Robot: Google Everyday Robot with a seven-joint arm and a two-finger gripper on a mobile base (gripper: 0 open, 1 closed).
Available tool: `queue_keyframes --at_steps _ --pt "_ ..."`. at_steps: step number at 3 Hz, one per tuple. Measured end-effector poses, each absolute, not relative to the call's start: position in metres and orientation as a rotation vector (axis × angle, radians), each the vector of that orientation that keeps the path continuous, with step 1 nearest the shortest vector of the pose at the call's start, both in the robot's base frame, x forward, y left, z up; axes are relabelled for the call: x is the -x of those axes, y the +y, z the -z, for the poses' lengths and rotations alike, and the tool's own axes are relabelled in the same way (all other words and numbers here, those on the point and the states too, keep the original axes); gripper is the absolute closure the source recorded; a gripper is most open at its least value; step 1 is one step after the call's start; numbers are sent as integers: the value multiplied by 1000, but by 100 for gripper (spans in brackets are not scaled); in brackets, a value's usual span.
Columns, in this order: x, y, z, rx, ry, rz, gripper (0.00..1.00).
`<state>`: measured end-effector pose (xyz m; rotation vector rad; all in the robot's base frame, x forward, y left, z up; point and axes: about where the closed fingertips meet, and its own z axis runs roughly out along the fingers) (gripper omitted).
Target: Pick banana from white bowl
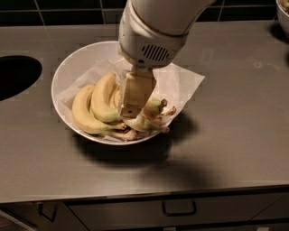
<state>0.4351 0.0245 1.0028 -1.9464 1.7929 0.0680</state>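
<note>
**Gripper above the bananas in the bowl**

The gripper stands at the stem end of the bananas, which lie on paper in the bowl on the counter. Whether it has closed on one cannot be told. A clean pick likely wants a firm hold on a single fruit and a slow, straight lift, since the stems look joined and neighbours or the paper could rise too. A dark hole at left and a second bowl at the far corner sit well apart, blocking nothing.
</note>
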Motion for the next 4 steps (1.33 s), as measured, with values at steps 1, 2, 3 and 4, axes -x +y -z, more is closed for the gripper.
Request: queue_keyframes --at_steps 1,2,3,4 --pt "-438 33 -995 1942 1779 -96 47" --pt "-447 40 -980 1945 1767 -136 49" --pt "-457 47 -966 1956 1752 -173 48" --pt "-456 49 -962 1963 1751 -180 45"
